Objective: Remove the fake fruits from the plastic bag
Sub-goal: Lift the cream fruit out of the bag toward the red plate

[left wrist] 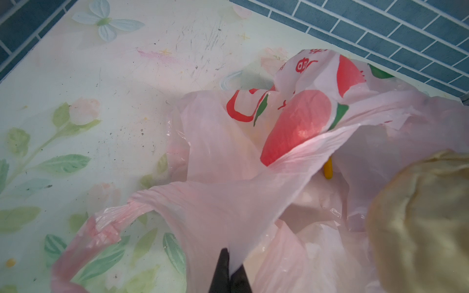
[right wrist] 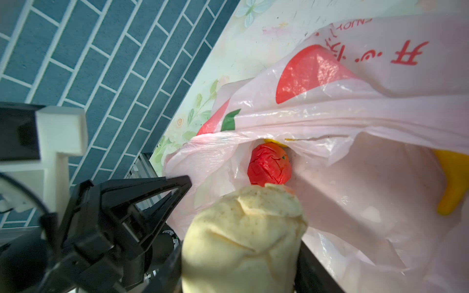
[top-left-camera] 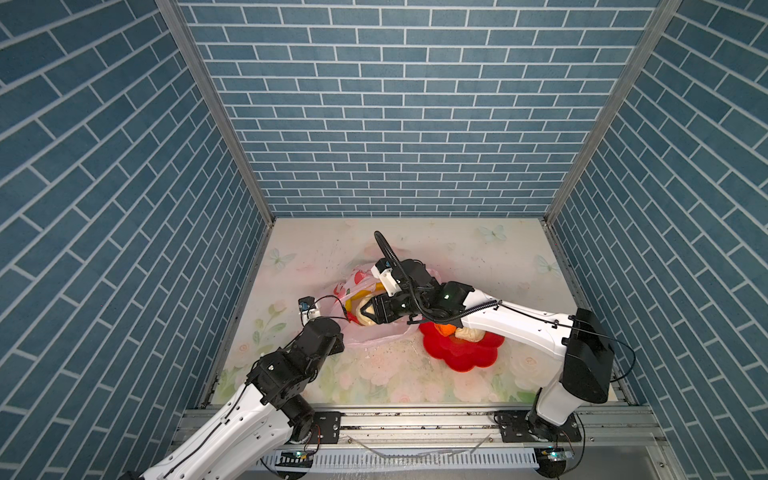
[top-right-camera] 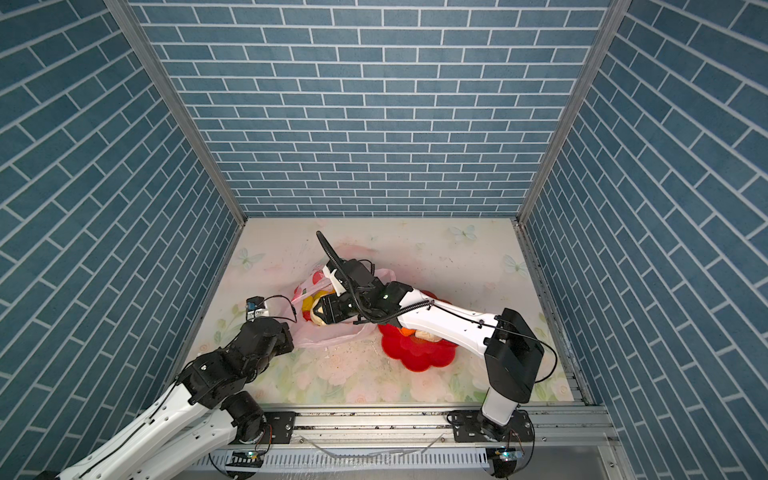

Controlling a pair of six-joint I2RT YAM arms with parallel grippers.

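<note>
fake fruits (top-left-camera: 469,333) partly out of the plastic bag (left wrist: 223,197), with 1 more in the right claw (top-left-camera: 366,314).

2 of them, an orange one (top-left-camera: 446,329) and a cream one, lay in the red dish (top-left-camera: 461,357) beside the bag. the wrinkled red fruit (right wrist: 269,166) and the yellow banana (right wrist: 454,177) lay inside the bag, so most of the job looked left to do. the right claw's jaws stood partly apart, gripping a cream lumpy fruit (right wrist: 243,236) at the bag's mouth. the left claw (left wrist: 229,266) was pinched tight on the bag's rim, holding it open.
</note>
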